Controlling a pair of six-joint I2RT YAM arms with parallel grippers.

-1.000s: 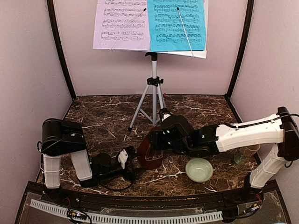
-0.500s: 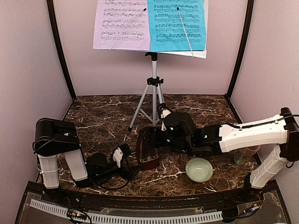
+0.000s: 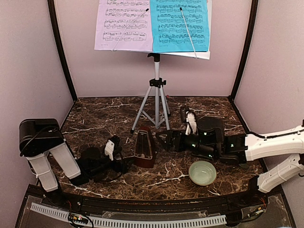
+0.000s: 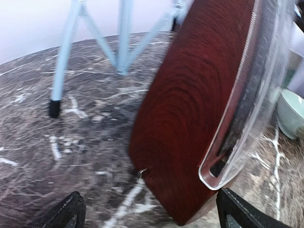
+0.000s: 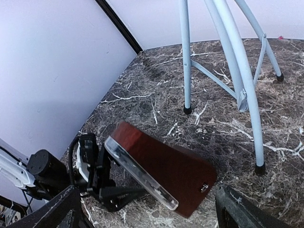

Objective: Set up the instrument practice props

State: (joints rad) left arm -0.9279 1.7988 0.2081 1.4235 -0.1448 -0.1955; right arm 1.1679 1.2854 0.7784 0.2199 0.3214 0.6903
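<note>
The dark reddish-brown metronome [image 3: 144, 152] with its clear cover [image 4: 256, 95] stands on the marble table, free of both grippers. My left gripper [image 3: 123, 164] is open just left of it; its fingertips [image 4: 61, 213] sit wide apart with the metronome [image 4: 190, 109] close ahead. My right gripper [image 3: 162, 139] is open a little to the metronome's right; that view shows the metronome [image 5: 166, 173] between and beyond its fingers. The silver tripod music stand [image 3: 156, 95] stands at the back, holding the lavender page [image 3: 124, 23] and the cyan page [image 3: 180, 26].
A pale green bowl [image 3: 203, 172] sits at the front right, below my right arm, and shows at the edge of the left wrist view [image 4: 290, 114]. Tripod feet [image 5: 187, 110] rest just behind the metronome. Pink walls close the back and sides.
My right gripper has let go of the metronome and drawn back to the right. The metronome went from tilted in its grip to standing alone. My left arm has pulled back left.
</note>
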